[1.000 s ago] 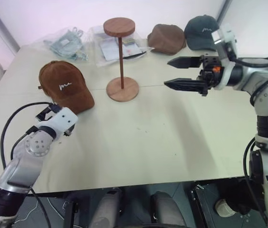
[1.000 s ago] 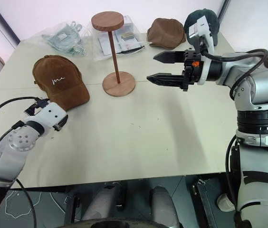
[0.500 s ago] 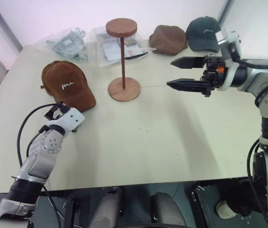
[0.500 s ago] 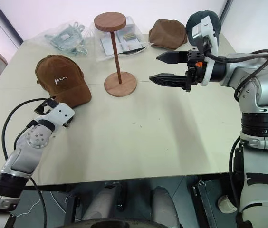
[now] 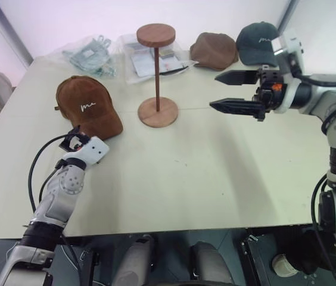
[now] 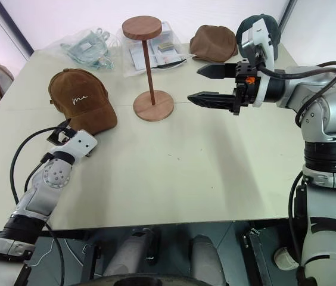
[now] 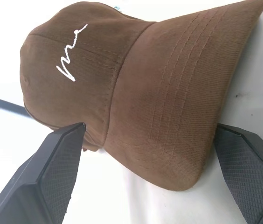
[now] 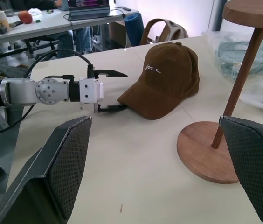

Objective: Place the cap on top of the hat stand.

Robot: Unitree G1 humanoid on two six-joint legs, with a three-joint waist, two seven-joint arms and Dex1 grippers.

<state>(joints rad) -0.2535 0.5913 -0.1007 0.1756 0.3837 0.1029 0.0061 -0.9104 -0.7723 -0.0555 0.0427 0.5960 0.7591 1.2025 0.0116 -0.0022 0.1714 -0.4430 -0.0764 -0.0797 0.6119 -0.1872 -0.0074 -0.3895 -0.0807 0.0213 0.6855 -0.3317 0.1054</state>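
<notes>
1. the cap (image 5: pixel 87 108) lies on the table (image 5: pixel 215 179), on the robot's left, well apart from the hat stand's top. it is not lifted, so by my reading the task is at its very start: the grasp, the lift and the placing are all left.
2. it is a rust-brown, suede-like baseball cap with small white script on the front of the crown and rows of stitching across a curved brim. the brim points toward the robot, and the left wrist view shows its edge resting on the table.
3. the left gripper (image 8: pixel 107 91) sits level at the brim, jaws spread wide, one finger to each side of the brim's front edge. the fingers look close to it, but i cannot tell whether either touches it; nothing is pinched yet.
4. the hat stand (image 5: pixel 156 77) stands upright just beside the cap, toward the middle of the table: reddish-brown wood, thin rod, round flat base, smaller bare disc on top.
5. the right gripper (image 5: pixel 235 91) hangs above the table on the stand's other side, pointing toward it, jaws spread and holding nothing.
6. farther back lie clear plastic bags (image 5: pixel 90 50), a plain brown cap (image 5: pixel 214 50) and a dark green cap (image 5: pixel 257 42), all apart from the work.
</notes>
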